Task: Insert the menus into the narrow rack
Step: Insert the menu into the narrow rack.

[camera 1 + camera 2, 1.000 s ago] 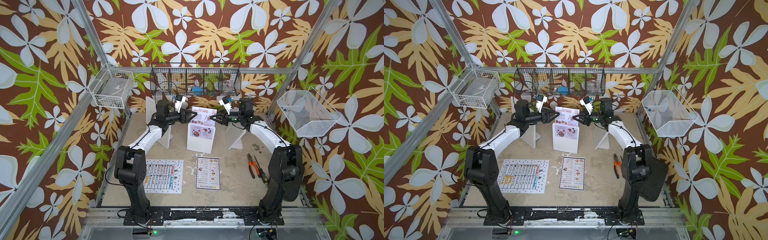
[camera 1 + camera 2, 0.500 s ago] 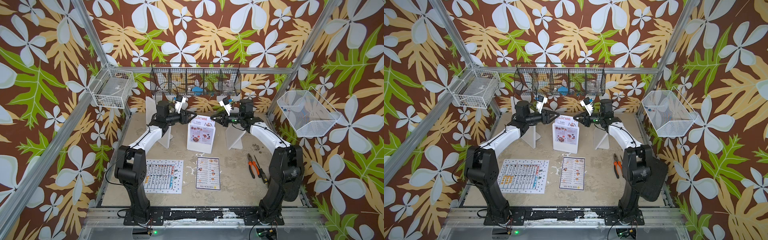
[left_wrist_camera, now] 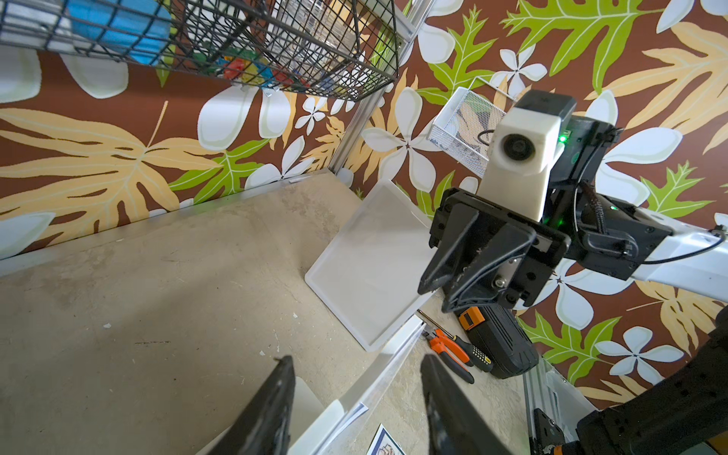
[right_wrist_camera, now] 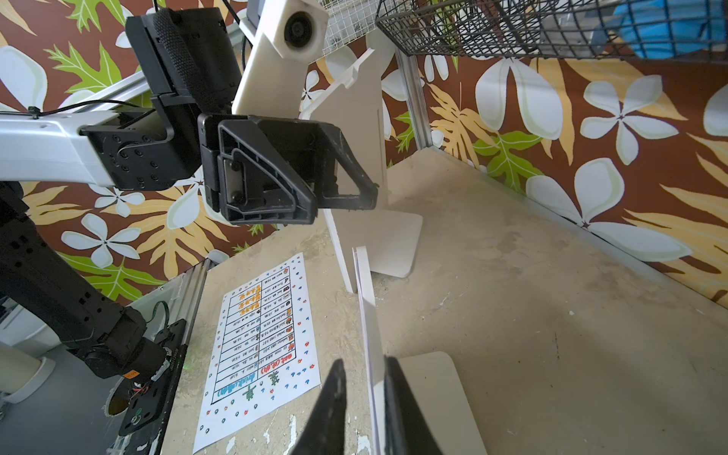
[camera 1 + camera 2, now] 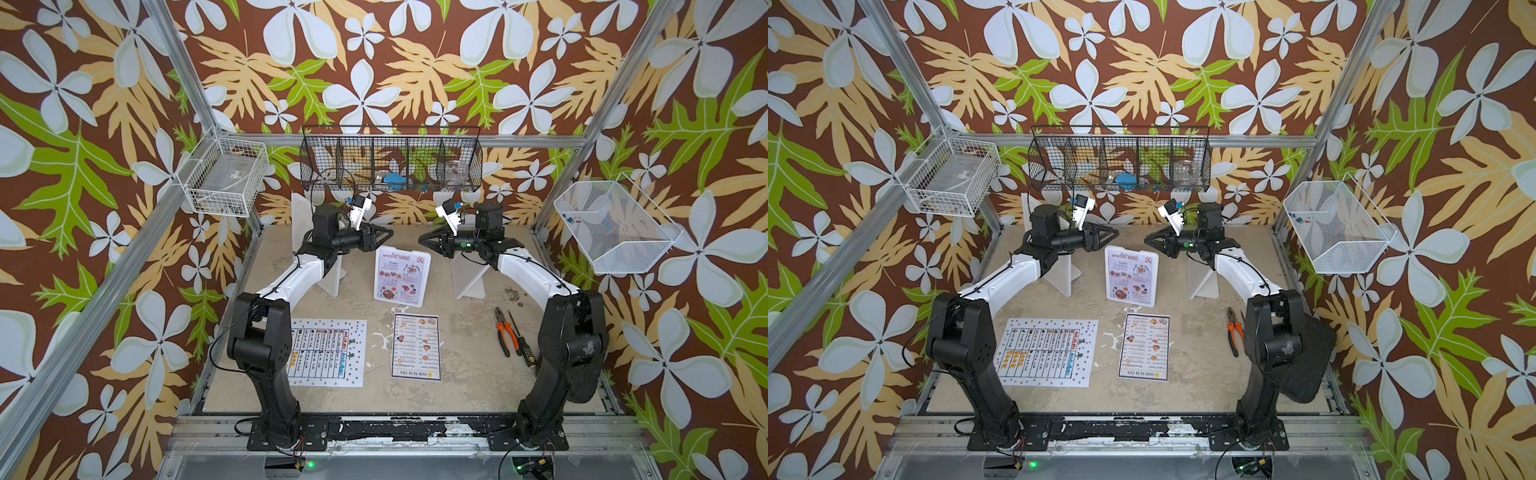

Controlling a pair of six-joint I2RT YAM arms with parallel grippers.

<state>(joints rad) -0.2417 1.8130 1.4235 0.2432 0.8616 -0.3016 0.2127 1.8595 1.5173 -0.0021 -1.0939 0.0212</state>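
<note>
The pinkish SPECIAL MENU [image 5: 402, 275] stands upright in the narrow white rack [image 5: 400, 302] mid-table. My left gripper [image 5: 390, 234] hovers at its top left corner, open, with the rack's top edge [image 3: 378, 378] running between its spread fingers [image 3: 275, 402]. At the top right corner is my right gripper [image 5: 420, 240], its jaws narrowly open astride the same edge [image 4: 368, 307]; one finger [image 4: 331, 405] stands clear of it. The dotted-border menu [image 5: 328, 353] and the DIM SUM INN menu [image 5: 415, 347] lie flat near the front.
White panel stands sit to the left [image 5: 332, 278] and right [image 5: 469, 280] of the rack. Orange pliers [image 5: 503, 332] and a screwdriver [image 5: 517, 338] lie at the right. A black wire basket [image 5: 390, 164] hangs on the back wall, with white wire baskets at left [image 5: 226, 178] and right [image 5: 615, 228].
The SPECIAL MENU has sunk from sticking out above the rack to sitting down inside it. Both grippers have barely moved.
</note>
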